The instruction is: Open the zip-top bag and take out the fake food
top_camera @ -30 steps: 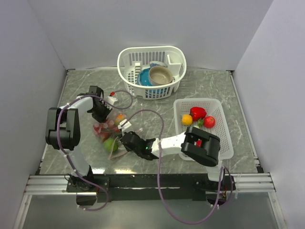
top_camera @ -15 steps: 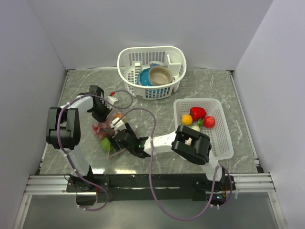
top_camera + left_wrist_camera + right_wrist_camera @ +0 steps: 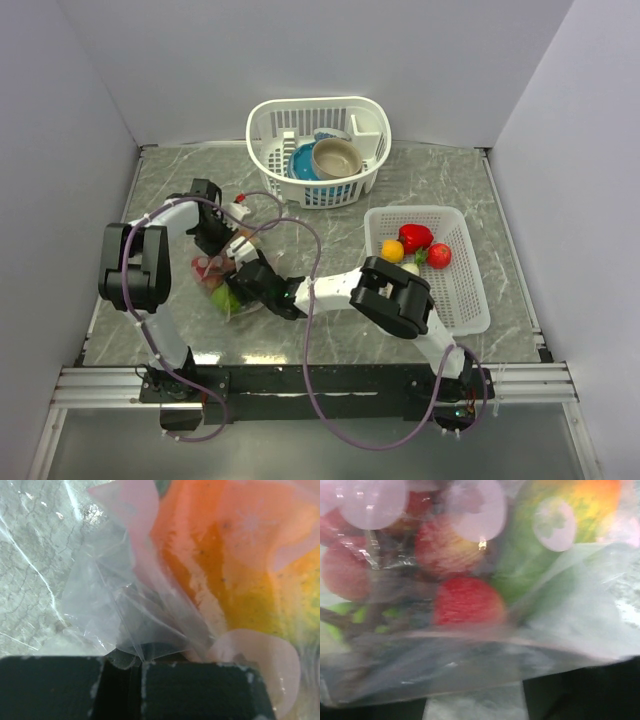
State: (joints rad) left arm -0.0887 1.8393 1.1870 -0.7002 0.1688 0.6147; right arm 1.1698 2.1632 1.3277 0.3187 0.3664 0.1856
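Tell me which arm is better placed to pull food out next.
Right. The left pincer is shut on the zip-top bag, anchoring it; the right pincer sits at the bag with fake food directly ahead.

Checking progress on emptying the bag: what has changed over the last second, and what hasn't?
The right end effector slid left across the table, away from the white mesh tray, and pushed in against the clear plastic zip-top bag. Nothing was taken out. The left end effector stays clamped on the bag's edge, and the plastic fruits already in the tray have not moved.
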